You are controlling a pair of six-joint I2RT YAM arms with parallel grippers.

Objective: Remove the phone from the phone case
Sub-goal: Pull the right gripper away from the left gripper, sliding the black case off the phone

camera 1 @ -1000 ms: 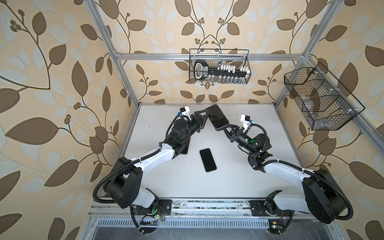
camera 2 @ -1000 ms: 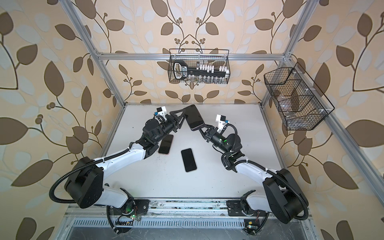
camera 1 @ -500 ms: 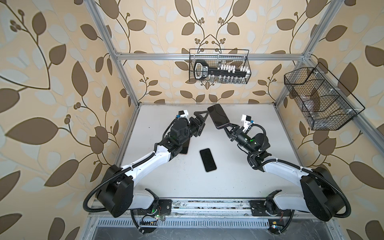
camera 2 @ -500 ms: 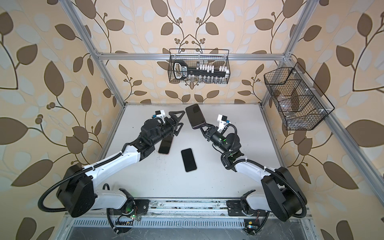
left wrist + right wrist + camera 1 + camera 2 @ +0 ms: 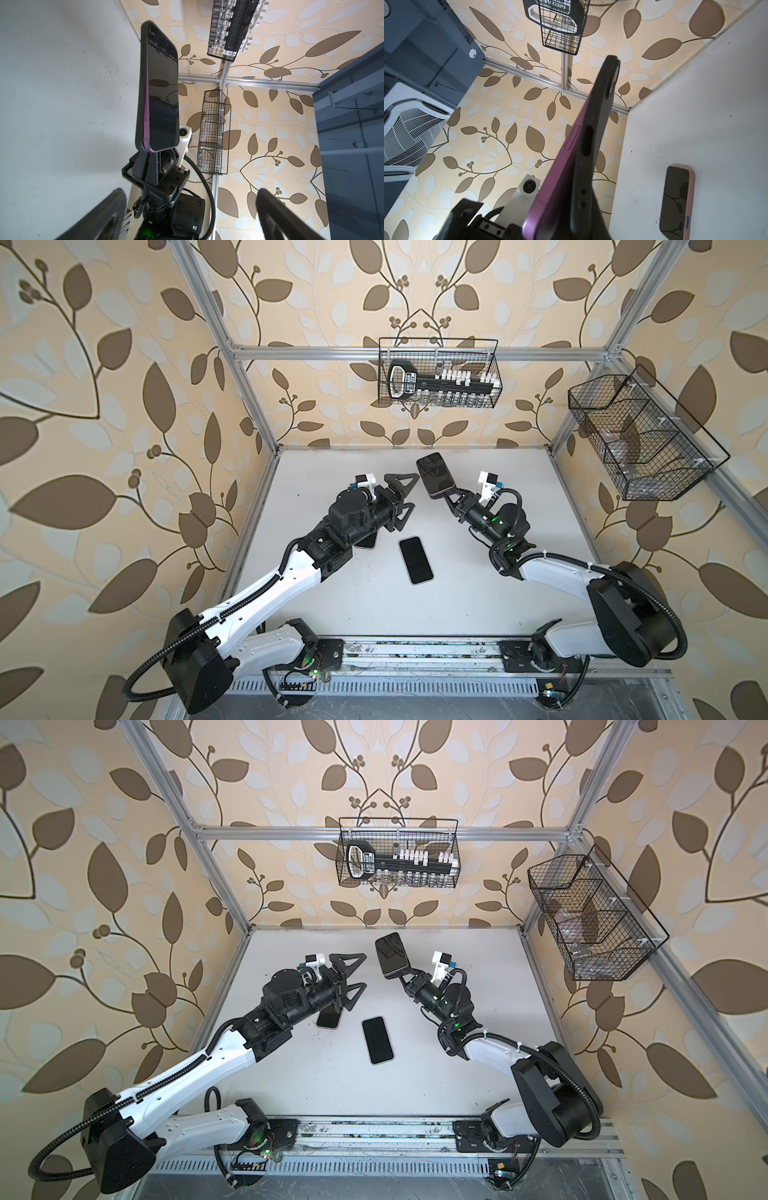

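Note:
A purple phone [image 5: 434, 475] [image 5: 390, 955] in a black phone case [image 5: 143, 83] is held up above the table, screen [image 5: 163, 93] facing the left arm. My right gripper [image 5: 451, 495] [image 5: 405, 973] [image 5: 158, 158] [image 5: 571, 228] is shut on its lower end. At that end the phone's purple edge [image 5: 562, 166] stands a little out of the phone case [image 5: 596, 128]. My left gripper [image 5: 409, 493] [image 5: 361, 971] [image 5: 189, 191] is open and empty, a short way left of the phone.
A dark phone [image 5: 415, 560] [image 5: 377, 1040] lies flat mid-table. Another phone [image 5: 368, 541] [image 5: 328, 1017] lies partly under the left arm. The right wrist view shows a pink-rimmed phone [image 5: 677, 203] on the table. Wire baskets hang on the back wall [image 5: 438, 373] and right wall [image 5: 640, 439].
My left gripper has let go of the cased phone, opened wide and drawn back to the left. The right gripper keeps the phone raised, nearly in the same place.

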